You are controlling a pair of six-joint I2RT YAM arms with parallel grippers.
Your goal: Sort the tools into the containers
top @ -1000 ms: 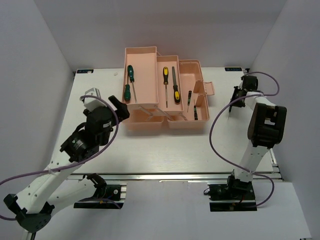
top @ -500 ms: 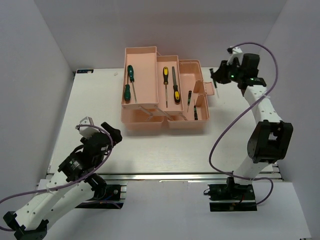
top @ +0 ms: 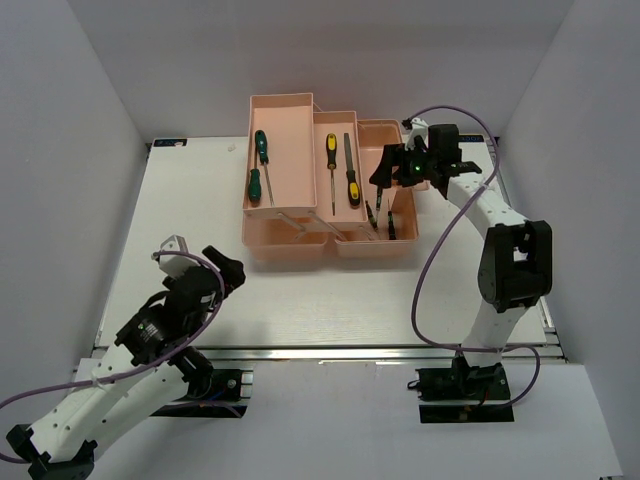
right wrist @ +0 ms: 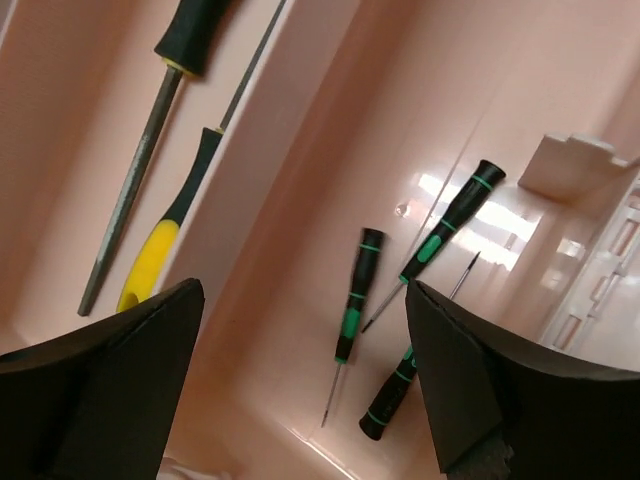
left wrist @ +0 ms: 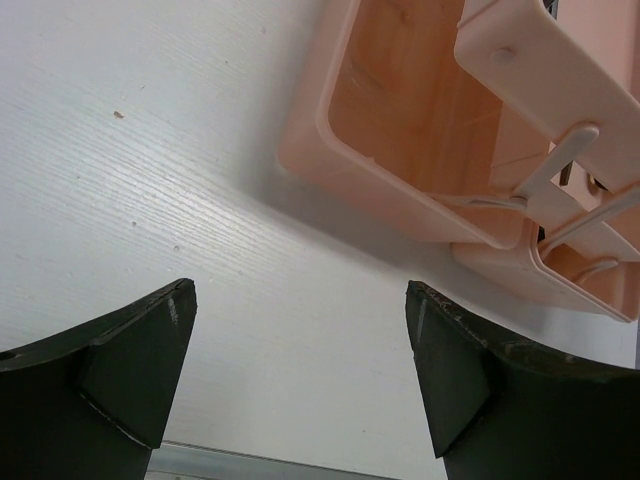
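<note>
Now that the right gripper (right wrist: 302, 290) has swung over the salmon-pink translucent plastic toolbox (right wrist: 320, 110) and spread its jaws, three thin black-green precision screwdrivers (right wrist: 352, 300) lie loose beneath them, suggesting another tool sorted.

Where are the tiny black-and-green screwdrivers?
The tiny screwdrivers lie in the rightmost compartment of the pink toolbox in the top view, beside the tray holding the yellow-handled screwdrivers, directly under the open right gripper.

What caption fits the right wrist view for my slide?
Open right gripper hovers over three black-green precision screwdrivers lying in the pink toolbox.
</note>
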